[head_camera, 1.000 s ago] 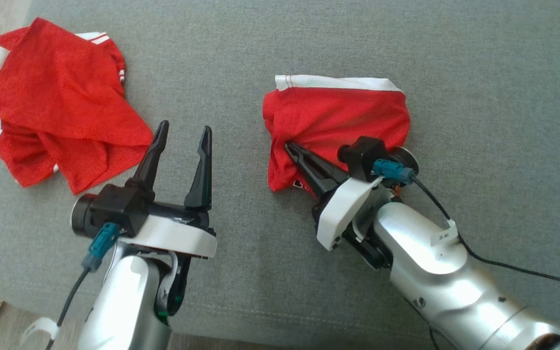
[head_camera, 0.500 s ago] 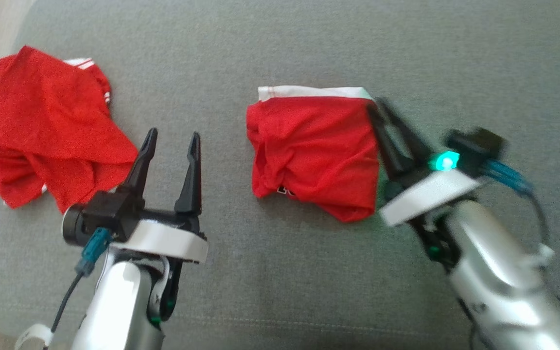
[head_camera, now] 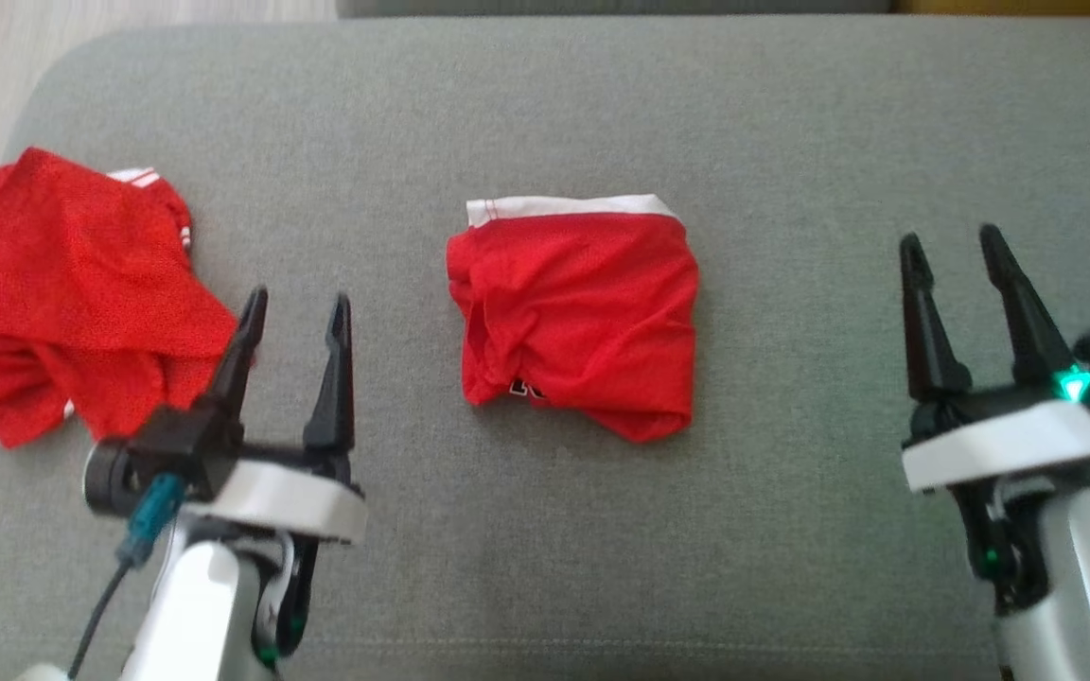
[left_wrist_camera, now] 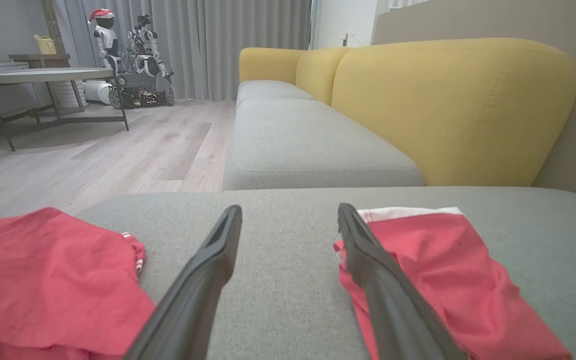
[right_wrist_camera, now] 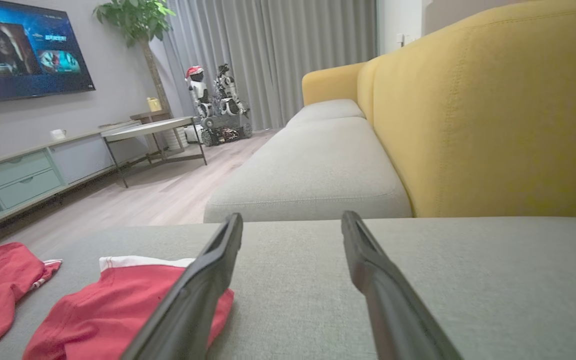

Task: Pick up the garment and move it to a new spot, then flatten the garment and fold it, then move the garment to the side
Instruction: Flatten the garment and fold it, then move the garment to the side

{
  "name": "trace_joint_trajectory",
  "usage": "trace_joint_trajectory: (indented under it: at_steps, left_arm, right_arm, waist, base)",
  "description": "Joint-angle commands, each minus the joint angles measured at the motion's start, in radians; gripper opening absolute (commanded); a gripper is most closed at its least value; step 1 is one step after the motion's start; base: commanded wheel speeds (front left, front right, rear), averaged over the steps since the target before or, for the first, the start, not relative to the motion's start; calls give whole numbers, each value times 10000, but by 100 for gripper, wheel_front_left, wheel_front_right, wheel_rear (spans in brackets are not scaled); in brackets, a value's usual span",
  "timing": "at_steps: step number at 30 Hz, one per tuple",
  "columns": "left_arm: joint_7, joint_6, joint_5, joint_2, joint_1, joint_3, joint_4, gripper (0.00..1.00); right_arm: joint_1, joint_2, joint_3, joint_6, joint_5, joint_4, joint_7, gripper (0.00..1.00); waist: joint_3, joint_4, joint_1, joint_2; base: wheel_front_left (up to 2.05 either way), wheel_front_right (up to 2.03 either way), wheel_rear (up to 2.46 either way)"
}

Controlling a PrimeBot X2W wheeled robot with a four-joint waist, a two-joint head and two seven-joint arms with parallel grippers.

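Seat cushion [head_camera: 791, 142]: grey woven fabric with a fine nap, rounded far-left corner, stitched seam along the front edge.

Left edge: loose red garment [head_camera: 72, 303], thin mesh-like knit, crumpled into an irregular heap. It has a white label at its far-left side and white striped trim at its far edge.

Left gripper [head_camera: 299, 301]: near the front edge, left of centre. Two long dark tapered fingers stand spread wide with only bare cushion between them; it has hold of nothing. The fingertips are near the loose red garment's right side; whether they touch it I cannot tell.

Centre of cushion: folded garment [head_camera: 583, 322], the same red knit, a roughly rectangular packet lying flat. A white band runs along its far edge, soft creases gather on its left side, and a bit of dark print shows at the near-left corner. It is apart from both grippers.

Right gripper [head_camera: 948, 236]: near the right edge, well apart from the folded garment. Its fingers are spread wide and it is empty. A green light glows on the white housing.

Left wrist view: yellow padded backrest [left_wrist_camera: 448, 110], smooth upholstery with a rounded top.
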Motion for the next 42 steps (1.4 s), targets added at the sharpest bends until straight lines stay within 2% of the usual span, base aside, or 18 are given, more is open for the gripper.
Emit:
trace_joint_trajectory:
  at_steps: [1,8,19,42]
  left_arm:
    - [-50,58,137,246,66,374,-337,100]
    - [120,129,110,521,712,392,-436,100]
    - [333,227,45,707,1413,338,-629,100]
    - [366,231,-424,739,1551,292,-786,100]
  right_arm:
    - [235,100,-39,-7,-206,-745,241,100]
    - [1555,451,-630,-7,-598,-1850,976,100]
    - [2474,712,-817,-7,-807,-2275,1401,100]
    - [2683,885,-870,-7,-960,-2624,1618,100]
  waist:
    - [-239,-112,0,0]
    - [-905,-282,0,0]
    - [-1461,-338,0,0]
    - [-1501,-368,0,0]
  base:
    - [0,0,0]
    - [0,0,0]
    - [0,0,0]
    - [0,0,0]
